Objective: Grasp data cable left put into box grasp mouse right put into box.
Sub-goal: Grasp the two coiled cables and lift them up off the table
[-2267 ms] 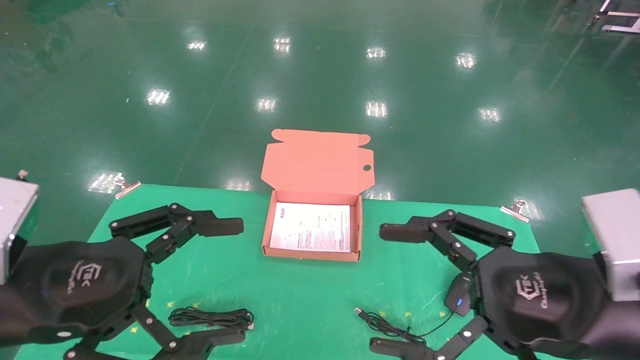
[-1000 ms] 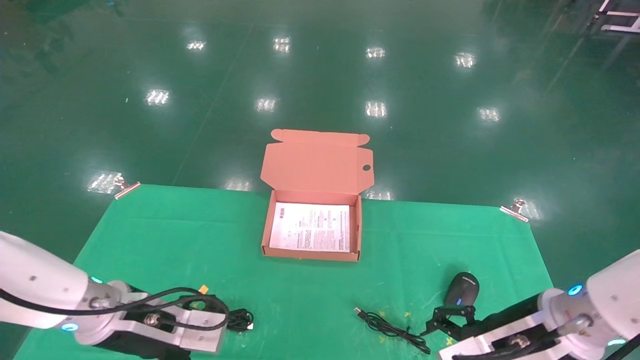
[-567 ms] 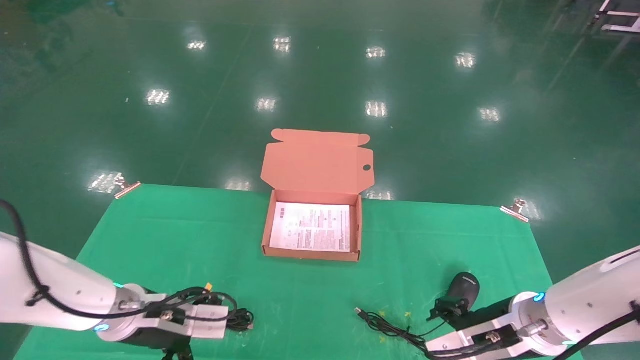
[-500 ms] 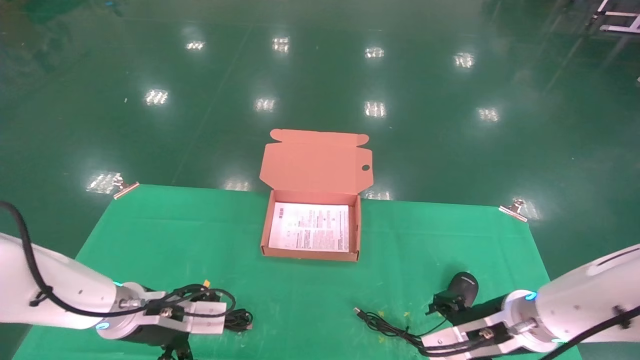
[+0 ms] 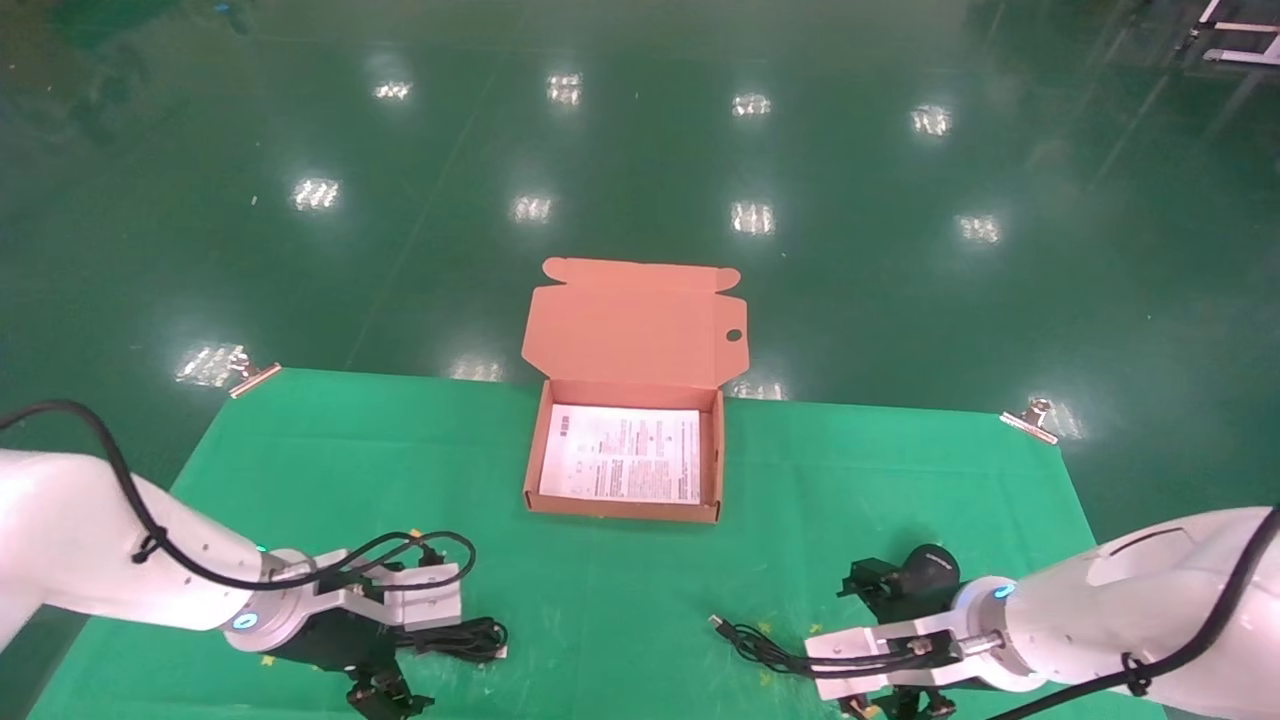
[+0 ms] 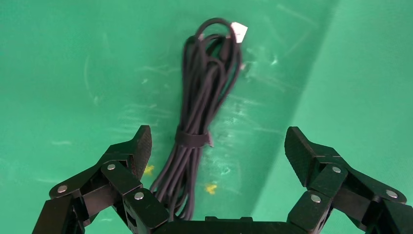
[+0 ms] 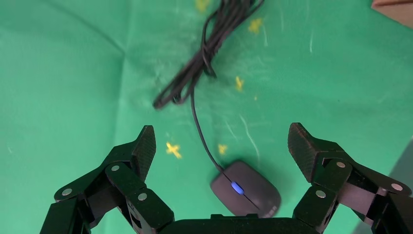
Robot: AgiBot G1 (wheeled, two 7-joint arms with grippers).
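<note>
Green counter [image 5: 300, 470] carrying an open box [image 5: 623, 510], a cable [image 6: 204, 122] between the left fingers [image 6: 139, 148], and a mouse [image 7: 246, 187] between the right fingers [image 7: 304, 148].

Green cloth [image 5: 300, 470] over the table, metal clips [image 5: 254, 378] at both far corners; glossy green floor [image 5: 640, 150] beyond

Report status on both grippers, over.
Left gripper open, straddling the data cable. Right gripper open over the mouse. Box open, leaflet inside; nothing blocking.
</note>
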